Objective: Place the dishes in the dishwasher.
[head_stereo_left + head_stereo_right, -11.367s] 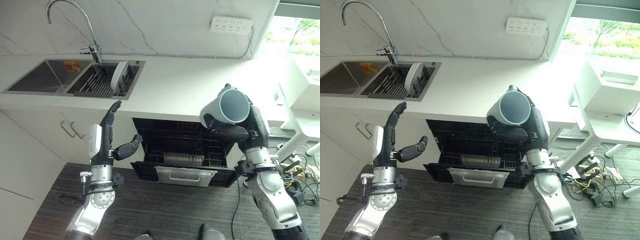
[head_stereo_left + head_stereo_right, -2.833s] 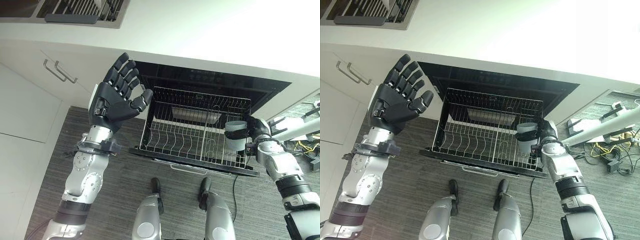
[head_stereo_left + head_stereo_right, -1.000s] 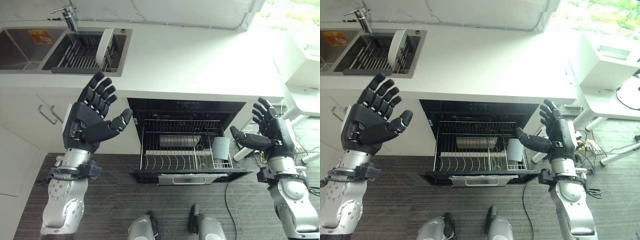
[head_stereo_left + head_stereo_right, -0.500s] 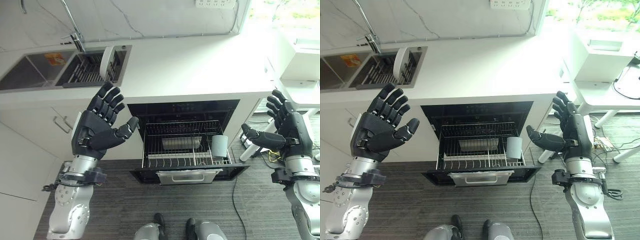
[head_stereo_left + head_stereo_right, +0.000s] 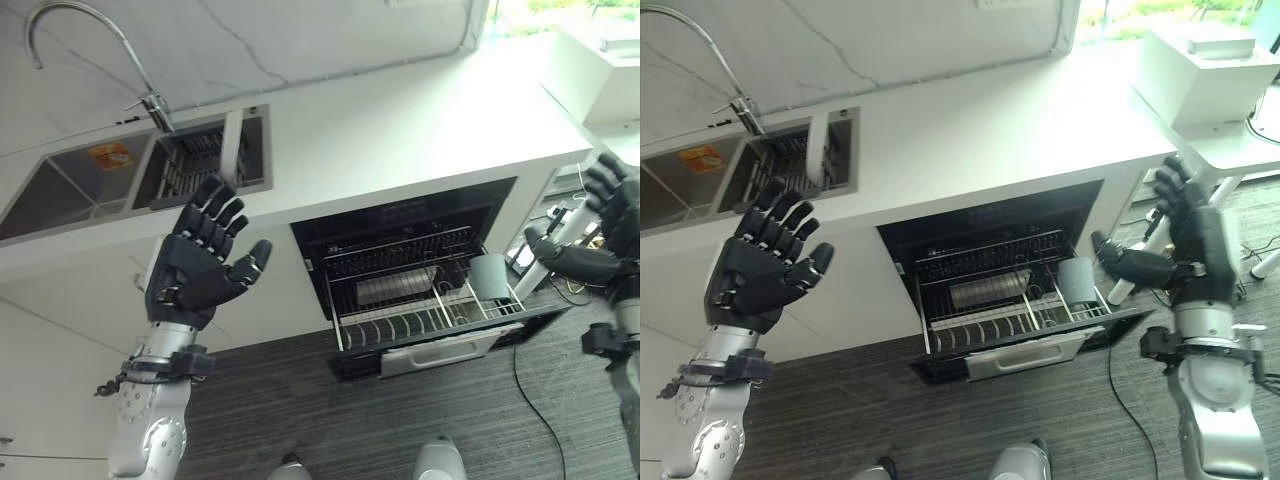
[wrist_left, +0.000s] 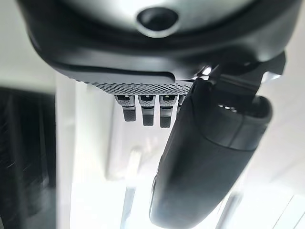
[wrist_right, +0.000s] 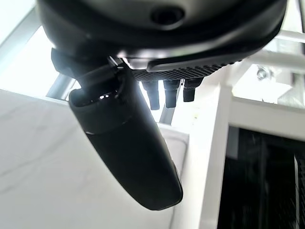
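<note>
You had both hands empty at this moment. The left hand point(image 5: 200, 268) was raised, fingers spread straight, in front of the cabinet below the sink point(image 5: 60, 195); the right hand point(image 5: 1193, 240) was up at the right of the open dishwasher point(image 5: 1000, 285), fingers likewise straight, holding nothing.

The grey cup point(image 5: 489, 277) stood at the right end of the pulled-out rack point(image 5: 420, 310), so that dish looked delivered. One white plate point(image 5: 231, 145) stood on edge in the drying rack point(image 5: 190, 165) set in the sink's right basin, left of the dishwasher and farther off.

Judged step: between dishes, about to fetch the plate. Your next move called for turning left and reaching the left hand over the counter point(image 5: 400, 120) edge to pinch the plate's rim.

The eye views showed the plate, the cup and the rack. The left wrist view gave the thumb point(image 6: 209, 157) and straight fingertips point(image 6: 147, 112) against blurred pale surfaces, probably the cabinet front.
</note>
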Available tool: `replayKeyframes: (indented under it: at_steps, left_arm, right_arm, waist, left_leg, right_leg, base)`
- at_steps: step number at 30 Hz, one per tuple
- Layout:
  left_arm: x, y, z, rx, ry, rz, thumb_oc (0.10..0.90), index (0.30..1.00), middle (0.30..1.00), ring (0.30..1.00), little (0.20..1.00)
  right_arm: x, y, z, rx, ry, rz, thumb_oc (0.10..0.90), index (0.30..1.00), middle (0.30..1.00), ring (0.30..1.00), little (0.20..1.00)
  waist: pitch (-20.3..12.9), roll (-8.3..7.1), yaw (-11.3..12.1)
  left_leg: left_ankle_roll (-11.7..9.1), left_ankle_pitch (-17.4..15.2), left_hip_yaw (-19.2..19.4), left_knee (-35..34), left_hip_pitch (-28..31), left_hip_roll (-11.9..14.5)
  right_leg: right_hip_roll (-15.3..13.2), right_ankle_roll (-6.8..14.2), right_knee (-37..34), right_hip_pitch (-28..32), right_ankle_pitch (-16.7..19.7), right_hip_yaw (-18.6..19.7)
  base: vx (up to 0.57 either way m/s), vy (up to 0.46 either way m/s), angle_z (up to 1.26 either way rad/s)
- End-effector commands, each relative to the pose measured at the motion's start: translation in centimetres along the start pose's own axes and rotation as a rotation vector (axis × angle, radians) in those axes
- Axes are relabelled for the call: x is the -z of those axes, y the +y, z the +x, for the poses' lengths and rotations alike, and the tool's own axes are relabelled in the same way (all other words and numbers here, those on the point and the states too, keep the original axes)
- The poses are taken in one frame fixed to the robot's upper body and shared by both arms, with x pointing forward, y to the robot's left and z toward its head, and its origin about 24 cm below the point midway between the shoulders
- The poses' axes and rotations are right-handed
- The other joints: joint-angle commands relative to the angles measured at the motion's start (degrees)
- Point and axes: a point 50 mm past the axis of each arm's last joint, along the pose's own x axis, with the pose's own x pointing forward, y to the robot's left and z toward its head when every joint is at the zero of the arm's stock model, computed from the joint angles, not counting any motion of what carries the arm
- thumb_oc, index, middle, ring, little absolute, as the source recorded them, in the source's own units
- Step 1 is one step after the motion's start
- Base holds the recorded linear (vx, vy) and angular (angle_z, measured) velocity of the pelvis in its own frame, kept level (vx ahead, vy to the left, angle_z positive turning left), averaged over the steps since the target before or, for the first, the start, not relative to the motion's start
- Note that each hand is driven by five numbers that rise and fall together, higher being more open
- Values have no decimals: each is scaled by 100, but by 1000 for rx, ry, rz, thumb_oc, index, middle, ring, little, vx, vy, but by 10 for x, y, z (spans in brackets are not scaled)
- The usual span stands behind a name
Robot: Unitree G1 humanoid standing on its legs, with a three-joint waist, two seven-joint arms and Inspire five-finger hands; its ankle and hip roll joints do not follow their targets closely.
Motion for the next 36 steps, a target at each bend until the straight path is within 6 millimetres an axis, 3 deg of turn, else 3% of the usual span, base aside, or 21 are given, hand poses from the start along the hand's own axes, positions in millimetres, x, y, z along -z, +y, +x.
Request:
replayKeyframes:
  at_steps: [1,7,9,11,12,16,20,23,30,36]
  left_arm:
    - [-67,-12,10,100,-338,85,800,900,900,900,900]
    - [-71,-16,17,163,-344,137,800,900,900,900,900]
    - [-75,-19,21,185,-352,182,800,900,900,900,900]
    - [-79,-19,20,191,-367,215,800,900,900,900,900]
    - [-81,-20,20,193,-379,227,800,900,900,900,900]
    - [-85,-30,24,253,-412,242,800,900,900,900,900]
    - [-76,-35,24,260,-386,233,800,900,900,900,900]
    - [-75,-34,23,259,-386,237,800,900,900,900,900]
    - [-71,-36,24,254,-381,224,800,900,900,900,900]
    - [-70,-38,26,236,-382,214,800,900,900,900,900]
  right_arm:
    - [-64,-3,11,34,-364,36,800,900,900,900,900]
    - [-57,-2,3,65,-349,64,800,900,900,900,900]
    - [-54,6,2,61,-342,93,800,900,900,900,900]
    - [-52,14,3,45,-333,107,800,900,900,900,900]
    - [-51,17,4,37,-330,109,800,900,900,900,900]
    - [-47,8,4,56,-311,90,800,900,900,900,900]
    - [-46,1,1,49,-310,92,800,900,900,900,900]
    - [-45,-1,-1,48,-313,98,800,900,900,900,900]
    - [-46,3,2,52,-333,111,800,900,900,900,900]
    - [-48,10,5,17,-341,106,800,900,900,900,900]
  waist:
    - [-342,-151,9]
    - [-374,-441,287]
    - [-358,-469,362]
    - [-363,-431,457]
    - [-367,-415,469]
    - [-435,-487,319]
    - [-393,-532,166]
    - [-351,-529,133]
    - [-323,-414,91]
    - [-376,-405,91]
  left_leg:
    - [3,-444,-402,-308,121,242]
    - [426,-815,-639,-308,23,-548]
    - [535,-879,-510,-308,35,-760]
    - [606,-875,-311,-308,60,-813]
    - [642,-881,-246,-308,70,-834]
    - [801,-888,-330,-308,1,-1089]
    - [888,-892,-327,-308,60,-1330]
    - [924,-906,-296,-308,112,-1403]
    - [961,-966,-88,-308,258,-1345]
    - [988,-1028,13,-308,315,-1298]
  right_leg:
    - [683,61,185,245,-1114,-567]
    - [115,192,185,61,-251,-526]
    - [-171,273,185,-41,238,-716]
    - [-232,281,185,-66,263,-1013]
    - [-120,260,185,-82,196,-1092]
    - [1067,5,185,-194,-565,-983]
    - [1650,-179,185,-406,-765,-861]
    - [1655,-143,185,-525,-609,-849]
    - [1716,-259,185,-381,-844,-959]
    - [1775,-335,185,-273,-999,-935]
  base:
    - [-30,524,-7]
    - [-38,454,22]
    - [-53,477,21]
    - [-39,392,1]
    - [-15,327,-31]
    - [42,201,-21]
    - [41,54,16]
    - [40,-49,-16]
    - [55,-101,6]
    - [36,-93,3]
